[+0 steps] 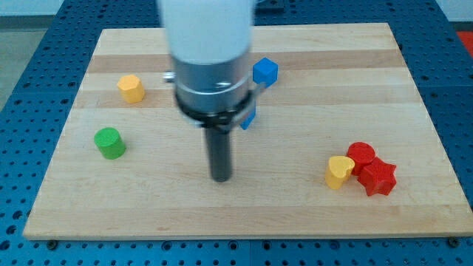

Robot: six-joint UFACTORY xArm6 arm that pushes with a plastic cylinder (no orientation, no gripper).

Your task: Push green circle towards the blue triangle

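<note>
The green circle (110, 142) is a short green cylinder at the view's left on the wooden board (310, 214). A blue block (249, 117), likely the blue triangle, shows only as a sliver behind the arm's body near the board's middle. A blue cube (264, 72) sits above it, towards the view's top. My tip (221, 177) rests on the board, well to the right of the green circle and below the hidden blue block. It touches no block.
A yellow block (131, 88) lies at the upper left. At the lower right a yellow heart (339, 171), a red circle (361, 155) and a red star (378, 177) sit clustered together. The board's edges lie over a blue perforated table.
</note>
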